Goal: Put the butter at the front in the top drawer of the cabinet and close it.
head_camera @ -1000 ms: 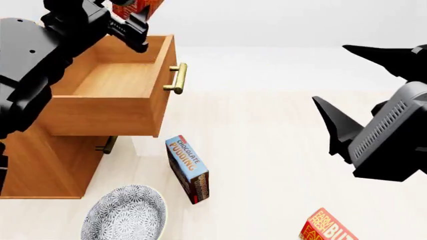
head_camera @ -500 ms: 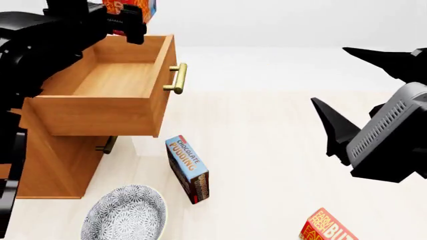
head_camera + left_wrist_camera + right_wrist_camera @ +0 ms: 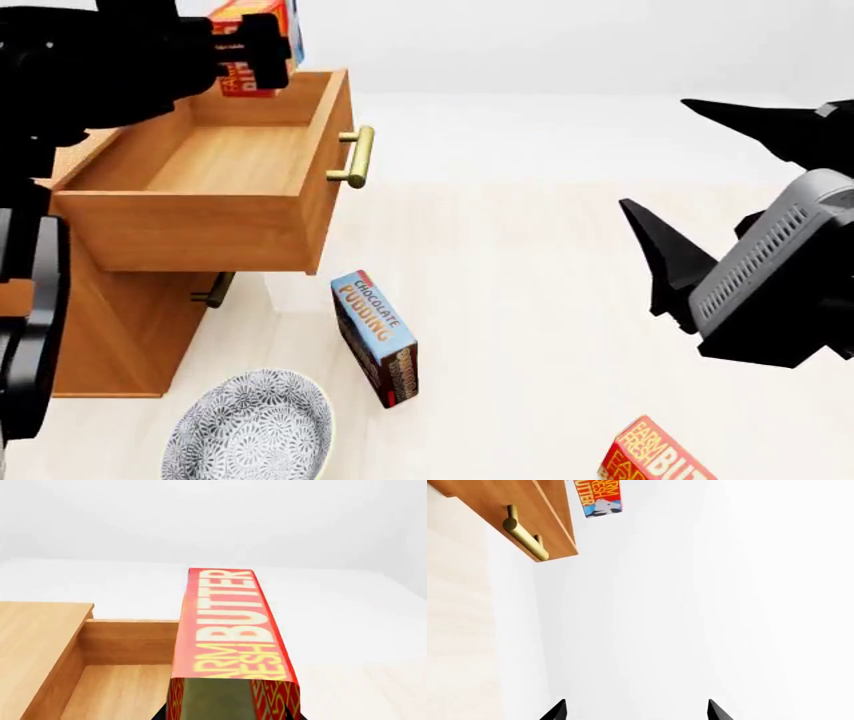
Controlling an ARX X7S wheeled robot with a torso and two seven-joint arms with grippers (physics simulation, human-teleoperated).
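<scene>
The left pincer [image 3: 247, 50] holds the butter [image 3: 256, 45] above the open top drawer [image 3: 214, 160], poised to lower and release it; the right pincer [image 3: 635, 711] waits wide.

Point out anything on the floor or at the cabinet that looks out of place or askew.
The chocolate pudding box stands on a narrow edge and leans, rather than lying flat. The top drawer hangs pulled out and empty, with the butter held above its far end by the left gripper. Nothing looks spilled or damaged.
</scene>
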